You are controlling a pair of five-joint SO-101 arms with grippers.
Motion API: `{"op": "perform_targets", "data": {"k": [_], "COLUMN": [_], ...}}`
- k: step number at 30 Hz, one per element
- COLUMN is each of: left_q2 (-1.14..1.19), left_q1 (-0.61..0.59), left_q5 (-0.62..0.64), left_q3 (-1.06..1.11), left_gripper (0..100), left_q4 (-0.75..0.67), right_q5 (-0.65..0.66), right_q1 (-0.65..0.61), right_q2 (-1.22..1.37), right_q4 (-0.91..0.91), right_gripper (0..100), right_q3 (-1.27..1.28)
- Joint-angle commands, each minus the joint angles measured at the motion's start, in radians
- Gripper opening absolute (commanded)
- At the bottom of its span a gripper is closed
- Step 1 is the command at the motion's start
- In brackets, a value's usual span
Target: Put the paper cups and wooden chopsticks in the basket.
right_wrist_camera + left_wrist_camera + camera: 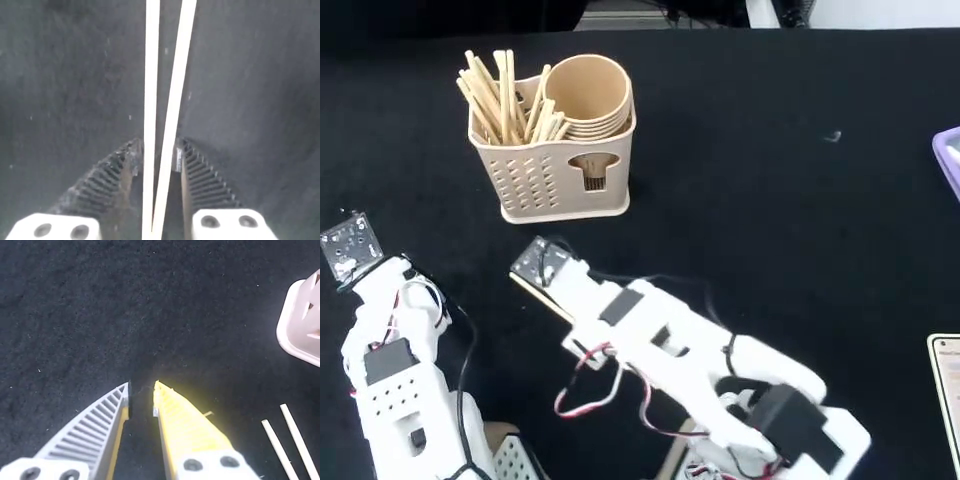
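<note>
The beige slotted basket stands at the back left of the black table. It holds a stack of paper cups and several wooden chopsticks standing upright. My right arm stretches toward the basket's front. Its gripper sits low over the cloth, partly open around two wooden chopsticks that run out past its fingertips. My left arm is at the near left. Its gripper stands slightly open over bare cloth with nothing between the fingers. From there, the basket's corner and the two chopsticks lie off to one side.
A purple object pokes in at the right edge. A white card lies at the near right edge. A small speck sits on the cloth at the back right. Black cloth stretches between the basket and the right side.
</note>
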Motion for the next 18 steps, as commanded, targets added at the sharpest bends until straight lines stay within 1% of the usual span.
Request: {"op": "perform_targets", "data": {"k": [1, 5, 10, 12, 14, 15, 18], "left_q2": [-0.015, -0.017, -0.017, -0.017, -0.017, -0.017, -0.017], "left_q1": [-0.008, -0.008, -0.008, -0.008, -0.008, -0.008, -0.008], "left_q5": [0.005, 0.005, 0.005, 0.005, 0.005, 0.005, 0.005], "left_q3": [-0.012, -0.012, -0.012, -0.013, -0.013, -0.013, -0.013], "left_gripper": [9, 9, 9, 9, 9, 9, 9], "left_q4": [0.005, 0.002, 0.002, 0.003, 0.005, 0.005, 0.005], "right_q5": [0.006, 0.006, 0.006, 0.006, 0.006, 0.006, 0.009], "right_q1": [0.015, 0.015, 0.003, -0.008, -0.011, -0.011, -0.012], "right_q2": [0.045, 0.099, 0.186, 0.205, 0.208, 0.208, 0.211], "right_q4": [0.011, 0.002, 0.009, 0.012, 0.012, 0.012, 0.011], "right_gripper": [12.4, 12.9, 20.4, 21.1, 18.5, 15.5, 0.6], "right_q3": [-0.122, -0.163, -0.2, -0.209, -0.211, -0.209, -0.208]}}
